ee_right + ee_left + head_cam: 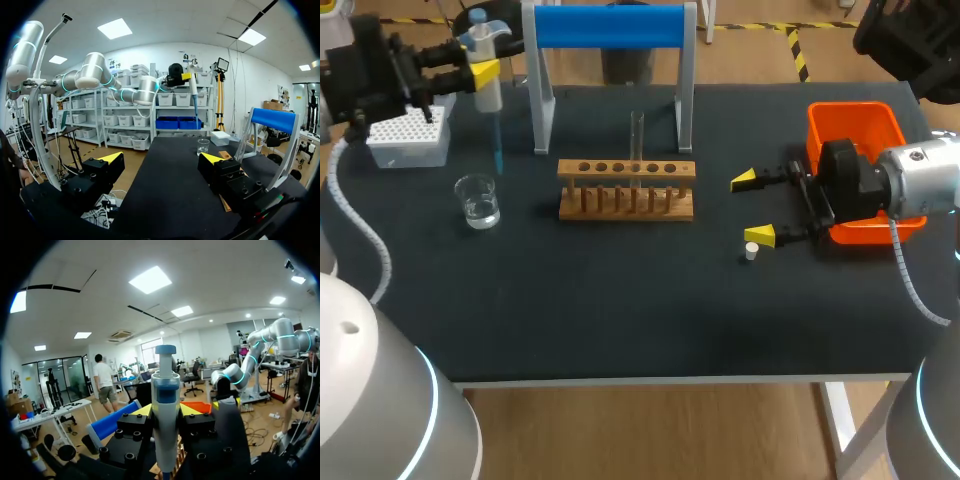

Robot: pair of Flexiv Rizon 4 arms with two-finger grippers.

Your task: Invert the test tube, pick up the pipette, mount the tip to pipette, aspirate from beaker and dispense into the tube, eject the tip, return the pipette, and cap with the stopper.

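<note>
My left gripper (470,68) is shut on the white pipette (485,70), held upright above the table's back left. A thin blue tip (498,150) is on the pipette's lower end, a little above and behind the glass beaker (478,200) of clear liquid. In the left wrist view the pipette (166,410) stands clamped between the yellow fingertips (142,410). A glass test tube (636,140) stands upright in the wooden rack (626,188). My right gripper (755,208) is open, well above the table to the right of the rack, with the small white stopper (751,251) well below its nearer fingertip. In the right wrist view, ahead of my open right gripper (162,160), are the beaker (203,146) and the raised pipette (192,90).
A white tip box (410,135) sits at the back left beneath my left arm. The blue-topped pipette stand (610,30) rises behind the rack. An orange bin (860,125) lies at the right under my right wrist. The dark table's front half is bare.
</note>
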